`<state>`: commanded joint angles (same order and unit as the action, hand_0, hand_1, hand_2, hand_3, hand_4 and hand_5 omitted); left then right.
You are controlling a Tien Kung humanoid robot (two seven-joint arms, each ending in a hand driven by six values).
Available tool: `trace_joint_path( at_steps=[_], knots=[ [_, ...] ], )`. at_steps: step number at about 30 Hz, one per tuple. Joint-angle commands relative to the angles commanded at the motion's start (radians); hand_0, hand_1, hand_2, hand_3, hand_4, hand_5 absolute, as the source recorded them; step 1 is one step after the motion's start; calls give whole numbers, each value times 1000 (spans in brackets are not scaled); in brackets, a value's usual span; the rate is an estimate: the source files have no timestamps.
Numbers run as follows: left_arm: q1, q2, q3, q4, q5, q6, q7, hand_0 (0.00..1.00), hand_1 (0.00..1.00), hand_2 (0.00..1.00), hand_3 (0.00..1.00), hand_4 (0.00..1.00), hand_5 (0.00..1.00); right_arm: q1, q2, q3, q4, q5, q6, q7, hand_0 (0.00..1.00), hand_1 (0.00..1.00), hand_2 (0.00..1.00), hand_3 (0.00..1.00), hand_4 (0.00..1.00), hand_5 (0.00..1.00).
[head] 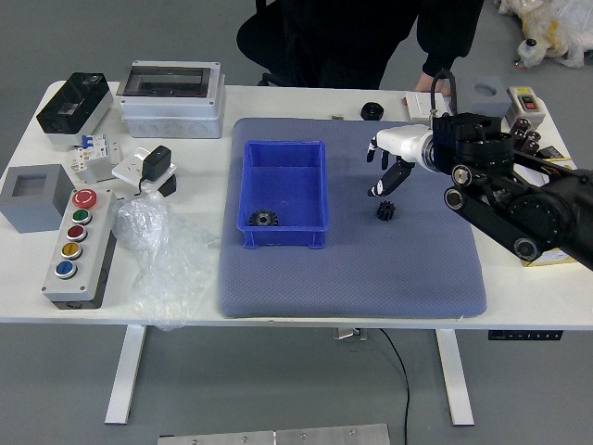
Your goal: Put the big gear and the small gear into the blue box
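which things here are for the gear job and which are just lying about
For the job:
- blue box
- big gear, inside it
- small gear, outside it
- right hand, open near the small gear

Just lying about:
- button box
- clear plastic bag
- round black piece
- grey block, far left

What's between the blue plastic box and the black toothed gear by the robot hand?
Just bare grey mat lies between the blue box and the black gear, in the head view.
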<state>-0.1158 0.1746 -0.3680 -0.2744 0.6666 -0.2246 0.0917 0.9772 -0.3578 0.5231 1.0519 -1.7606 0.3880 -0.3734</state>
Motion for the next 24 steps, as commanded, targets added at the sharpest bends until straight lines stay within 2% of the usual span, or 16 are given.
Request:
trace_joint_path(
  at_steps=[9, 10, 15, 16, 24],
  knots=[
    [0, -4, -2, 0, 2, 0, -1, 861, 830, 826, 777, 600, 375, -28, -9, 8, -6, 1, -17, 5, 509, 527, 637, 757, 810, 323],
    [0, -4, -2, 0, 2, 0, -1, 861, 830, 826, 777, 600, 375, -31, -9, 9, -8, 1, -18, 5, 537, 537, 648, 747, 795, 310],
    [-1, -6, 0, 0, 2, 0, -1, 861, 830, 826, 777, 600, 375, -45, -3, 16, -16, 2, -26, 8, 537, 537, 648, 747, 795, 310],
    [-1, -7, 0, 0, 2, 0, -1, 861, 830, 826, 777, 600, 374, -47, -2, 16, -17, 2, -27, 8, 550, 545, 657, 720, 787, 301],
    [-4, -9, 4, 0, 2, 0, -1, 861, 830, 826, 777, 600, 374, -62, 14, 20, -34, 10, -54, 20, 548, 541, 656, 691, 775, 295]
  ],
)
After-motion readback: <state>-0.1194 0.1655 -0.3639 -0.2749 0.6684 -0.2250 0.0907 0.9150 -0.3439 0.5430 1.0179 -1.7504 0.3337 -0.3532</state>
